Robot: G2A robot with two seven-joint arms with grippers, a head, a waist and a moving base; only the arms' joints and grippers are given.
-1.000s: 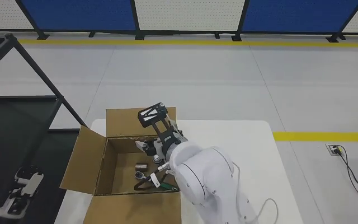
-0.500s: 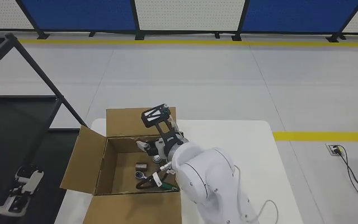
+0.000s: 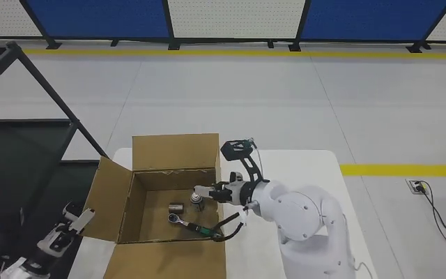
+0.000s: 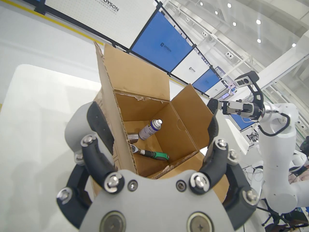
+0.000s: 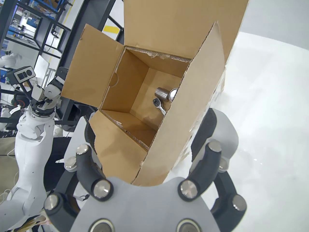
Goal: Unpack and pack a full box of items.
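From above, a white table (image 3: 306, 167) stands on a pale grey floor (image 3: 279, 91) crossed by yellow lines. Blue and white partition panels (image 3: 230, 17) close off the far side, and a black rack (image 3: 42, 91) stands out past the left arm. The cardboard box (image 3: 174, 150) sits open on the table with its flaps spread.

The right gripper (image 3: 208, 190) hangs at the box's wall. Just below its tips is a spray can (image 3: 197, 201), with a steel socket (image 3: 175, 207) beyond that and a green-handled ratchet wrench (image 3: 187, 223) off to one side. The left gripper (image 3: 73, 216) is outside the box beside the outer flap, well apart from the contents.

In the left wrist view, that gripper's fingers (image 4: 99, 131) are spread wide and hold nothing. A flap edge rises between them. Down in the box ahead the can sits at a slant, and the flap edge cuts off part of the socket and the ratchet's head.

In the right wrist view, the right gripper's fingers (image 5: 210, 126) are likewise parted and empty, and a corner flap comes up between them. Past it I can see the socket, the ratchet's head and a sliver of the can. The flap hides the rest.
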